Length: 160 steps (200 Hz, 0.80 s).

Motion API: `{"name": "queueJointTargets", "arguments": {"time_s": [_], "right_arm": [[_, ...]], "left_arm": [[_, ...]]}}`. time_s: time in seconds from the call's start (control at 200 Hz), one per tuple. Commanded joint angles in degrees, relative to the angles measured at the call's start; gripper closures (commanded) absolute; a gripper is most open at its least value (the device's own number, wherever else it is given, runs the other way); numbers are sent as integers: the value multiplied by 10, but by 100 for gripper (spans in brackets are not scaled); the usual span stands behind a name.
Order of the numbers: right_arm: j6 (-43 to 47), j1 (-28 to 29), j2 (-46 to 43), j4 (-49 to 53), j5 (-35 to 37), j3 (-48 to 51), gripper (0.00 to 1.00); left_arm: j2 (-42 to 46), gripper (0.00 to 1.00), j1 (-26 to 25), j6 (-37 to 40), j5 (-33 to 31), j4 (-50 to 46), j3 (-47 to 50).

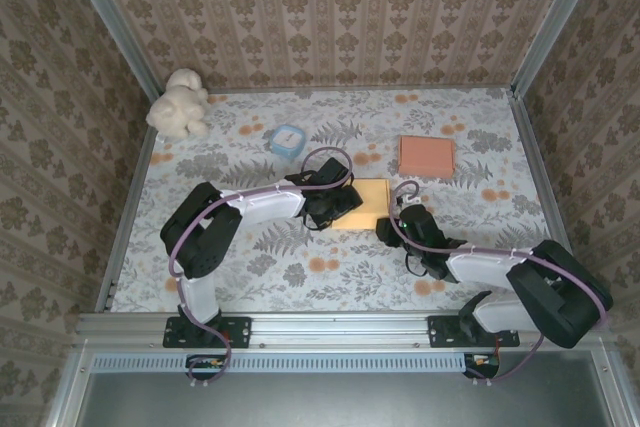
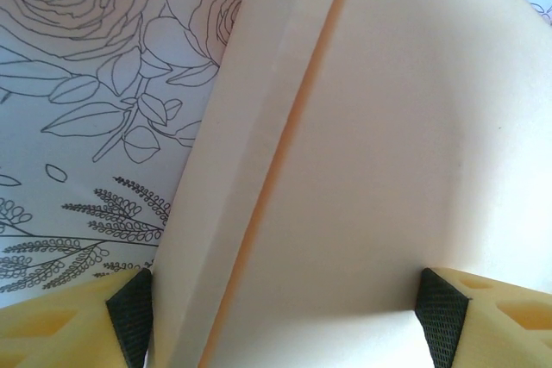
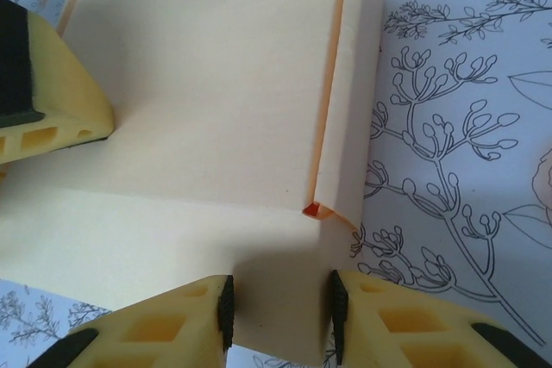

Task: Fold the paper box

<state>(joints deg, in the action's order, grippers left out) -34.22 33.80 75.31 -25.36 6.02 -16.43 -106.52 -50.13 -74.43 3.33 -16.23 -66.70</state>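
The paper box [image 1: 368, 199] is a cream sheet lying flat mid-table, partly folded. My left gripper [image 1: 330, 209] is on its left end and my right gripper [image 1: 388, 230] at its near right corner. In the left wrist view the left gripper [image 2: 285, 327] is wide open, its pads astride a panel of the box [image 2: 388, 144] that has a folded side strip. In the right wrist view the right gripper [image 3: 282, 316] has its jaws narrowed around a small flap of the box [image 3: 207, 84], with a thin gap beside the right pad. A left finger [image 3: 52, 101] rests on the sheet.
A white plush toy [image 1: 178, 104] sits at the back left. A small blue clock-like object [image 1: 287, 140] lies behind the box, and an orange flat box [image 1: 427, 156] is at the back right. Patterned walls enclose the floral table [image 1: 250, 267] on three sides.
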Motion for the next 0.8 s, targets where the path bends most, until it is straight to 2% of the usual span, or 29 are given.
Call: {"name": "queueJointTargets", "arguments": {"time_s": [0.0,0.225,0.49,0.795], "right_arm": [[12,6,36,2,14,1,64],[20,9,90,-47,47,-2,64],[50,42,149,-69,134,-32,61],[66,77,228,-133,140,-66,54]], "left_arm": [[-27,20,0,-12,0,-46,24],[-28,20,0,-10,2,-45,24],[-33,20,-1,-7,10,-42,21],[-33,20,-1,-5,16,-43,19]]}}
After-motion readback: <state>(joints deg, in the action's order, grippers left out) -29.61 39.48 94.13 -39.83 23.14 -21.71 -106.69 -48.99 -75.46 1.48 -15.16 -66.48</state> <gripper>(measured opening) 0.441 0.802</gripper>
